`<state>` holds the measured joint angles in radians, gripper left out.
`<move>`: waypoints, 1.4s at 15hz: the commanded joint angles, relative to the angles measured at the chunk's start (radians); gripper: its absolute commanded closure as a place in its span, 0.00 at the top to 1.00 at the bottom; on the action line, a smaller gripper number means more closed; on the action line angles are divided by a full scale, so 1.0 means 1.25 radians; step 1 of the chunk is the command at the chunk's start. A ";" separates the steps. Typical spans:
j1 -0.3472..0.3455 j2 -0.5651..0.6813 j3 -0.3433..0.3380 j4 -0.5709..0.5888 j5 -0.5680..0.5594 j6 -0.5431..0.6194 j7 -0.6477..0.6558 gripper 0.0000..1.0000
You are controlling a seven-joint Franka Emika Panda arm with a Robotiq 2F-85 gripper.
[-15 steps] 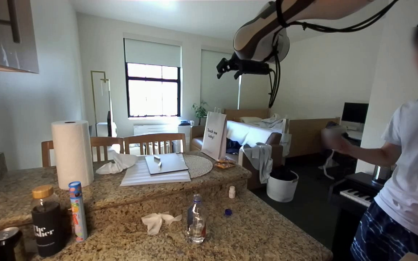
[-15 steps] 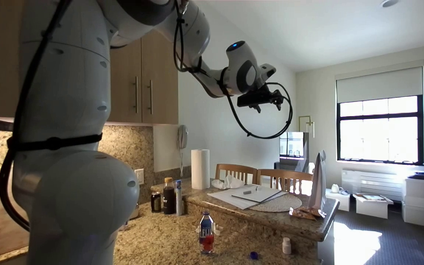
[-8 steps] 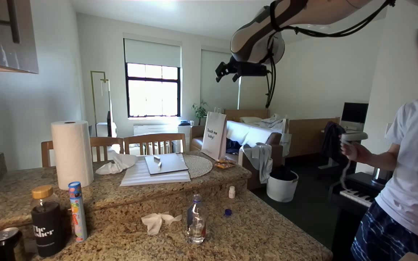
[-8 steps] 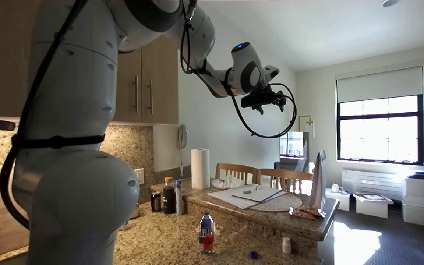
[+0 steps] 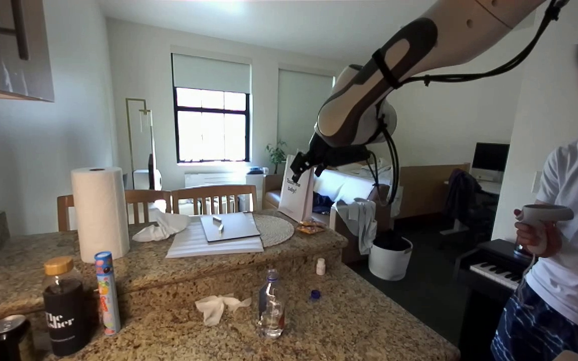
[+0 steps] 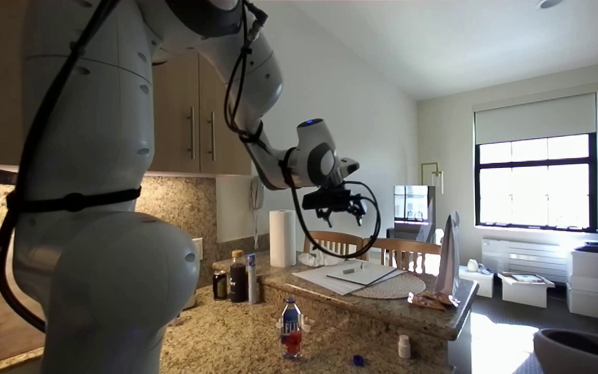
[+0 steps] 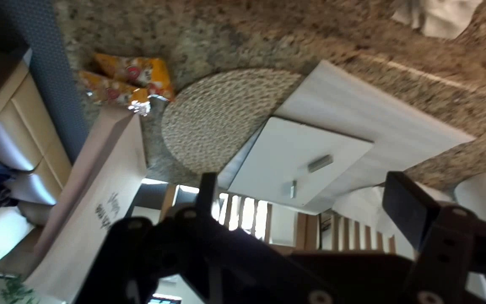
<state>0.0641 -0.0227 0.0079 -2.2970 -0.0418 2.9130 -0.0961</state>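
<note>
1. Black gripper [image 6: 344,222], one: hanging in mid-air over the raised counter [image 5: 309,241], tips slanting downward, touching nothing.
2. Fingers [image 7: 409,209], two: spread wide apart, nothing between them.
3. Flat board [image 7: 274,147], pale: among the things nearest the gripper, on the raised counter, lying on a white sheet [image 7: 378,105] that laps the left edge of a round mat [image 5: 278,229].
4. Near bar [image 7: 320,163] and far bar [image 7: 293,189], small, grey: both resting on the board, a little apart from each other.
5. Step in hand, by my reckoning: a free reach, no grip made. Any pick from this position would call for lowering the gripper and turning it so the fingers span a narrow side.
6. Direction: bars lying flat, their long axes set at an angle, not parallel; front ends, if any, I cannot tell. Board's longer side seems to run left to right, in line with the counter's edge.
7. Surroundings: right, paper bag [image 5: 293,200], upright, snack packets [image 7: 137,78] by its near foot; left, paper roll [image 5: 99,215], upright; near, on the lower counter, clear bottle [image 6: 291,332], upright, blue cap [image 6: 358,360] to its right.
</note>
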 commanded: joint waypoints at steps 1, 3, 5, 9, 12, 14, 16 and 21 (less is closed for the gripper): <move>0.058 -0.112 0.041 -0.197 0.051 0.088 -0.067 1.00; 0.118 -0.166 0.037 -0.264 0.095 0.042 -0.148 1.00; 0.180 -0.203 0.001 -0.294 0.139 -0.019 -0.242 1.00; 0.210 -0.242 -0.037 -0.195 0.111 -0.254 -0.382 1.00; 0.212 -0.207 -0.040 -0.080 0.120 -0.410 -0.487 1.00; 0.208 -0.167 -0.037 -0.025 0.138 -0.472 -0.567 1.00; 0.179 -0.202 -0.008 -0.050 0.129 -0.464 -0.529 1.00; 0.170 -0.187 0.003 -0.036 0.128 -0.470 -0.536 1.00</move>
<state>0.3066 -0.2572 -0.0181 -2.3445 0.1087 2.3283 -0.7593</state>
